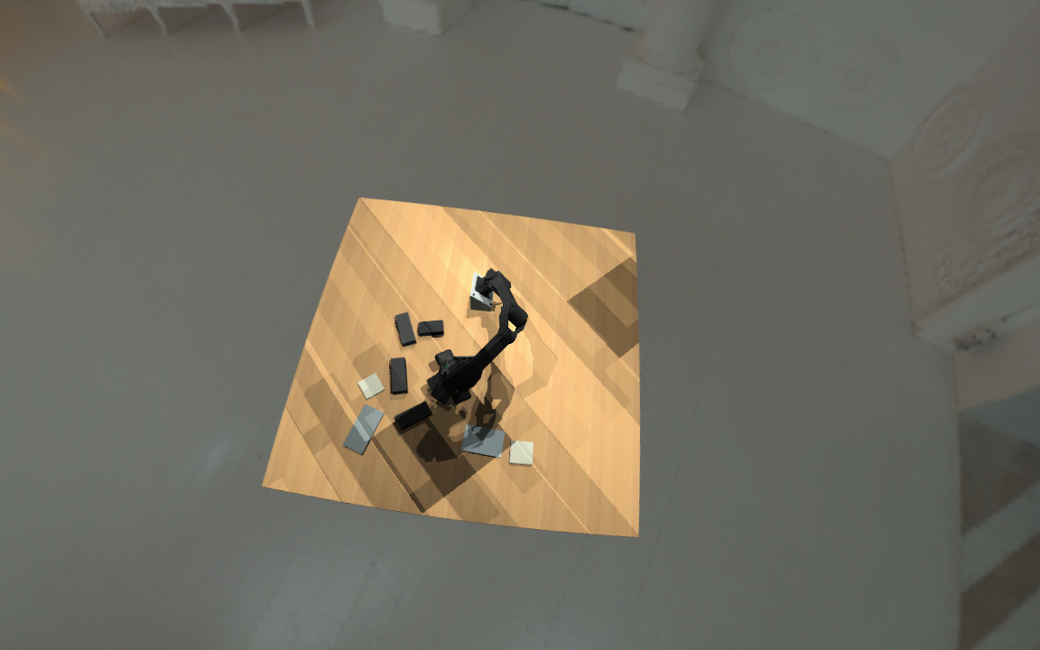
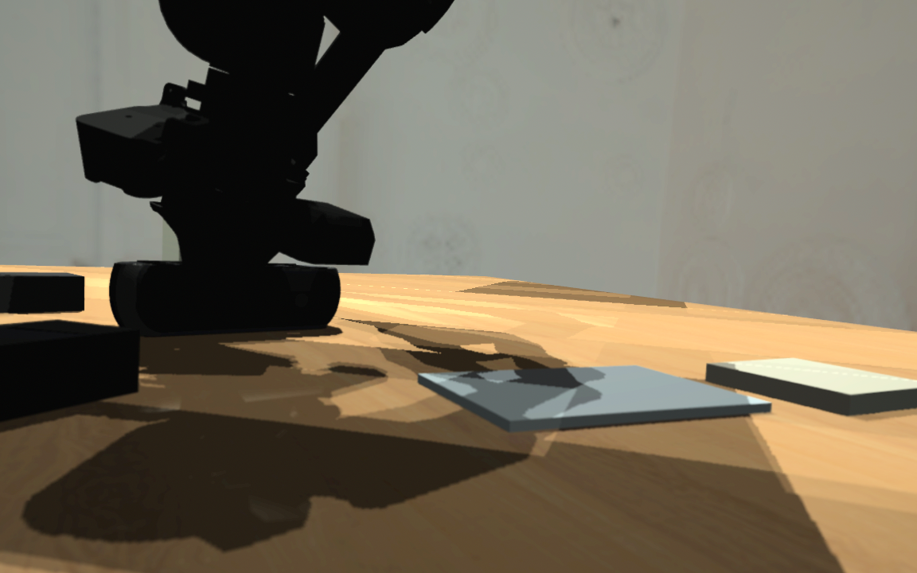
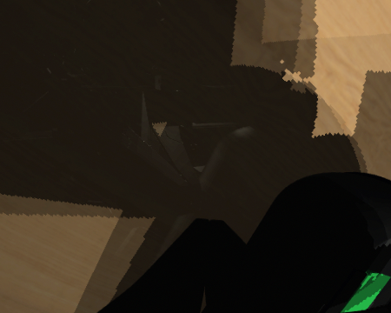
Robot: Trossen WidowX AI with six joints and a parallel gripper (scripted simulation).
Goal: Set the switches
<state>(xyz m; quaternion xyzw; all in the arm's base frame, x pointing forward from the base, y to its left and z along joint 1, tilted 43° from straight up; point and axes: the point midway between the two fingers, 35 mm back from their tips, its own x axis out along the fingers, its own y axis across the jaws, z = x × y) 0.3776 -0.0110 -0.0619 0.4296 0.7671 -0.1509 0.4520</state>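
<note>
The dark controller unit (image 2: 228,306) (image 3: 330,209) shows as a low rounded block on the bench beneath my arm, and its rounded end fills the lower right of the wrist view. One green rocker end (image 3: 367,290) and part of a printed mark show on it. In the top view my arm covers most of the unit. My gripper (image 3: 208,232) is shut and empty, its black fingertips close beside the unit's rounded end, to the left in the wrist view. Whether they touch it I cannot tell. The label and most switches are hidden.
Dark modules (image 1: 404,329) (image 1: 430,328) (image 1: 398,376) (image 1: 413,415) lie left of my arm. Two blue-grey plates (image 1: 363,429) (image 1: 483,441) (image 2: 661,388) and two cream blocks (image 1: 370,386) (image 1: 521,452) (image 2: 825,377) lie further out. Strong shadows cover the bench around the fingers.
</note>
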